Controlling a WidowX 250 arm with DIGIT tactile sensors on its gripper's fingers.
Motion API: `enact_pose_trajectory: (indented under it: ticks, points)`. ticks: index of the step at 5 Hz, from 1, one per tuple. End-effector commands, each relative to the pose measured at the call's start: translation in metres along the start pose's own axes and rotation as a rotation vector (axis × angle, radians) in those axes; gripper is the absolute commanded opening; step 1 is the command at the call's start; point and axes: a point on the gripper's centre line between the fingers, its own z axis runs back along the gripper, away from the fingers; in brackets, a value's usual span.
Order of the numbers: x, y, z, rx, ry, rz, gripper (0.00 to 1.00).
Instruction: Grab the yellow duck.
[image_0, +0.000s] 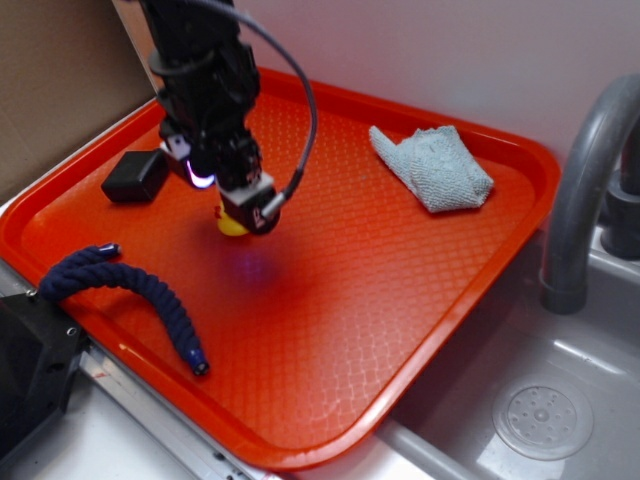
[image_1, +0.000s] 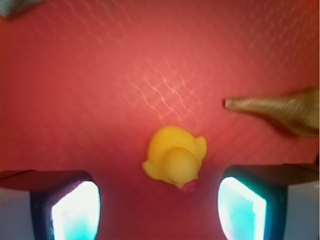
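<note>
Yellow duck (image_1: 174, 157) sits on the red tray (image_1: 100, 75) between the gripper's (image_1: 159, 210) spread fingers (image_1: 75, 210), untouched; a tan seashell (image_1: 280, 110) lies off to one side.

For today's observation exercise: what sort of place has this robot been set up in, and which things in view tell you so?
Probably a toy kitchen counter: a grey sink with a drain and a curved tap sits beside the red tray.

Toy kitchen setup w/ grey plastic sink (image_0: 560, 400), faucet (image_0: 585, 190) & red tray (image_0: 330, 330), prob. lab.
</note>
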Motion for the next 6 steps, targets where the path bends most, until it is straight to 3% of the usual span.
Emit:
enact_pose_trajectory:
  ticks: [1, 2, 3, 5, 6]
  points:
    - [-0.005, 0.008, -0.033, 0.002, 0.067, 0.010, 1.00]
    - [-0.005, -0.002, -0.043, 0.010, 0.079, -0.015, 1.00]
    - [-0.007, -0.004, -0.043, 0.019, 0.076, -0.021, 0.00]
    - [-0.008, 0.002, -0.045, 0.039, 0.079, 0.005, 0.00]
    - [-0.006, 0.013, -0.033, 0.076, 0.067, 0.019, 0.00]
